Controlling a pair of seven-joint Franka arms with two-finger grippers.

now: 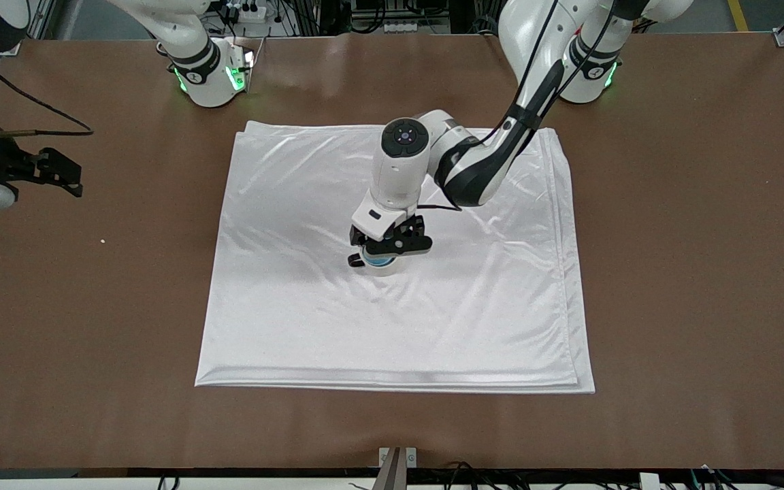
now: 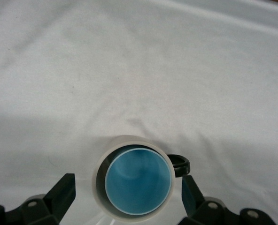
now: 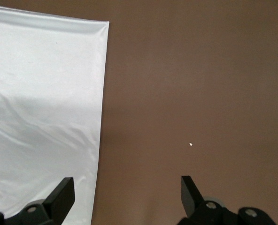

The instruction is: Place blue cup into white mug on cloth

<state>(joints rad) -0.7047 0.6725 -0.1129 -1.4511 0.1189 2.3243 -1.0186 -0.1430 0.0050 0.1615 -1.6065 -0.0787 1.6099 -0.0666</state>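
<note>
The left claw (image 2: pixel 128 197) hung spread wide over the white mug (image 2: pixel 101 187), its fingers (image 2: pixel 61 190) clear of the rim. The blue cup (image 2: pixel 138 181) sat nested upright inside, mouth up. The mug stood upright mid-cloth (image 1: pixel 433 327), its black handle (image 2: pixel 180 165) sideways. The right claw (image 3: pixel 128 197), also spread, waited over the brown surface (image 1: pixel 691 272).

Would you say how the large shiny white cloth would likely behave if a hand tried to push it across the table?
The large shiny white folded cloth is wrinkled, so it probably bunches rather than sliding stiffly. Its sheen suggests slippery fabric, so the layers may shift.
</note>
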